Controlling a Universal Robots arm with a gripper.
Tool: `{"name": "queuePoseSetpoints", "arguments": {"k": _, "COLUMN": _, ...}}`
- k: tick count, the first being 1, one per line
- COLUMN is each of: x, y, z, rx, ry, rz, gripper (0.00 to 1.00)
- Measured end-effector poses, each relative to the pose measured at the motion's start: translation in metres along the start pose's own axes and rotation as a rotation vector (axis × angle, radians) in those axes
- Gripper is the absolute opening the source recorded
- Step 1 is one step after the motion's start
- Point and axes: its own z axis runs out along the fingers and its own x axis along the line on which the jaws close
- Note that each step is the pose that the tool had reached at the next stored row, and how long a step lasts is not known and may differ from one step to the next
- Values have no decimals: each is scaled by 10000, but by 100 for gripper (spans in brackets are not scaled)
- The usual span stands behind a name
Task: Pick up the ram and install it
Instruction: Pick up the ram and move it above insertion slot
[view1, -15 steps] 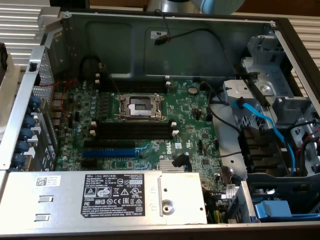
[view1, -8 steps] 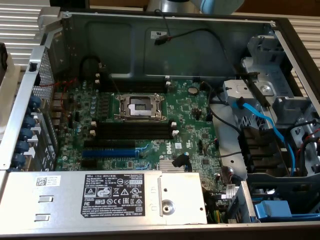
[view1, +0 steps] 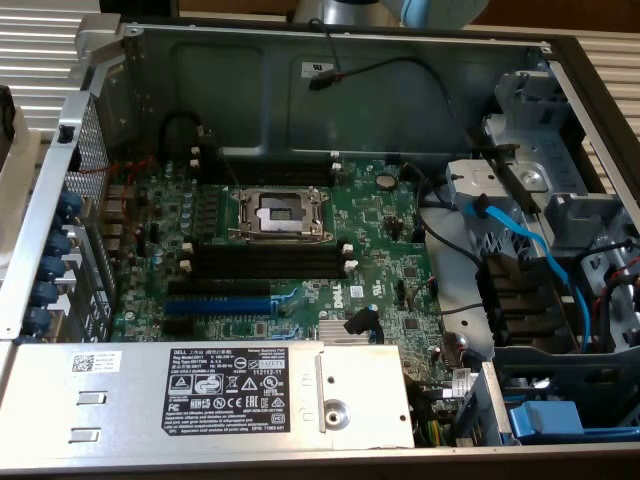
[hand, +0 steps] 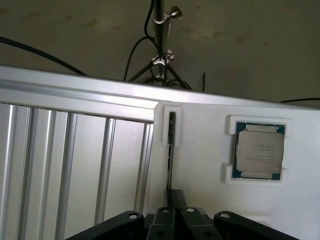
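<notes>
The ram (hand: 171, 150) stands on its thin edge in a narrow slot of a white holder (hand: 200, 165), seen edge-on as a dark strip. My gripper (hand: 174, 202) sits over its near end, and its black fingers (hand: 165, 217) are shut with the stick's end between them. In the exterior view the open computer case lies flat. The long black memory slots (view1: 265, 262) with white end clips run across the green motherboard (view1: 380, 250), below the processor socket (view1: 278, 212), and hold nothing.
A processor chip (hand: 260, 150) rests in a square pocket of the white holder. Ribbed aluminium panels (hand: 75, 165) lie beside it, with a tripod stand (hand: 160, 55) beyond. Inside the case are a blue expansion slot (view1: 215, 305), a power supply (view1: 200, 395), blue cables (view1: 530, 250) and drive bays (view1: 560, 330).
</notes>
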Motion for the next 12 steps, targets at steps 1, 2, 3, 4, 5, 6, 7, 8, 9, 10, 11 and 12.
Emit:
{"name": "queuePoseSetpoints", "arguments": {"k": 1, "x": 0, "y": 0, "z": 0, "rx": 0, "ry": 0, "rz": 0, "gripper": 10}}
{"name": "queuePoseSetpoints", "arguments": {"k": 2, "x": 0, "y": 0, "z": 0, "rx": 0, "ry": 0, "rz": 0, "gripper": 11}}
{"name": "queuePoseSetpoints", "arguments": {"k": 3, "x": 0, "y": 0, "z": 0, "rx": 0, "ry": 0, "rz": 0, "gripper": 17}}
{"name": "queuePoseSetpoints", "arguments": {"k": 4, "x": 0, "y": 0, "z": 0, "rx": 0, "ry": 0, "rz": 0, "gripper": 17}}
{"name": "queuePoseSetpoints", "arguments": {"k": 5, "x": 0, "y": 0, "z": 0, "rx": 0, "ry": 0, "rz": 0, "gripper": 25}}
{"name": "queuePoseSetpoints", "arguments": {"k": 6, "x": 0, "y": 0, "z": 0, "rx": 0, "ry": 0, "rz": 0, "gripper": 25}}
{"name": "queuePoseSetpoints", "arguments": {"k": 7, "x": 0, "y": 0, "z": 0, "rx": 0, "ry": 0, "rz": 0, "gripper": 25}}
{"name": "queuePoseSetpoints", "arguments": {"k": 8, "x": 0, "y": 0, "z": 0, "rx": 0, "ry": 0, "rz": 0, "gripper": 25}}
{"name": "queuePoseSetpoints", "arguments": {"k": 9, "x": 0, "y": 0, "z": 0, "rx": 0, "ry": 0, "rz": 0, "gripper": 25}}
{"name": "queuePoseSetpoints", "arguments": {"k": 10, "x": 0, "y": 0, "z": 0, "rx": 0, "ry": 0, "rz": 0, "gripper": 25}}
{"name": "queuePoseSetpoints", "arguments": {"k": 11, "x": 0, "y": 0, "z": 0, "rx": 0, "ry": 1, "rz": 0, "gripper": 25}}
{"name": "queuePoseSetpoints", "arguments": {"k": 12, "x": 0, "y": 0, "z": 0, "rx": -1, "ry": 1, "rz": -1, "gripper": 25}}
